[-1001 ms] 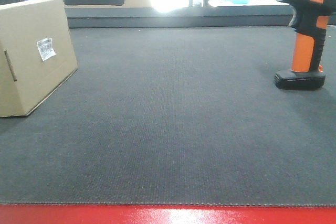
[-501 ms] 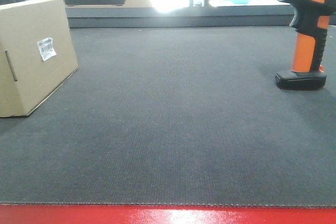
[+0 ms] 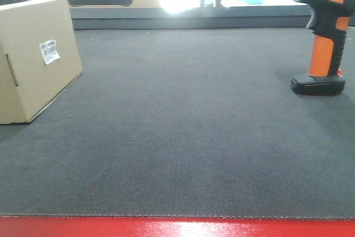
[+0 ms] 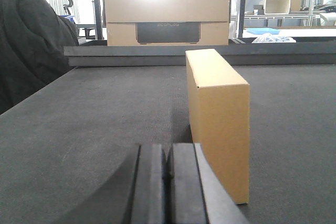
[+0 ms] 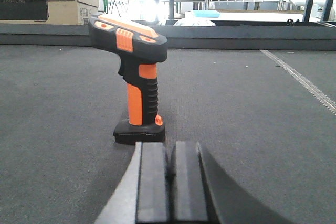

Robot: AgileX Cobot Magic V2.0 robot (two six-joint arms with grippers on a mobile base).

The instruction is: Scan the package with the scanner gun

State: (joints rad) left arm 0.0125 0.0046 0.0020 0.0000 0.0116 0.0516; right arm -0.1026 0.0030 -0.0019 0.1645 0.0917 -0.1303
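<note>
left end effector (image 4: pixel 167 182) closed tight, holding nothing | right end effector (image 5: pixel 172 182) closed tight, holding nothing | package (image 3: pixel 34 56) and scanner gun (image 3: pixel 324 37) standing far apart on desk (image 3: pixel 183 137)

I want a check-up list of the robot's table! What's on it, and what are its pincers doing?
Surface: dark grey mat, red front edge.
Job's things: package standing at left, barcode label facing inward; scanner gun upright on its foot at right.
Clutter: nothing seen.
Pincers: left pincer shut, empty, beside package; right pincer shut, empty, before scanner.
Cables: nothing seen.
Surroundings: big cardboard box, shelving, bright glare.
</note>
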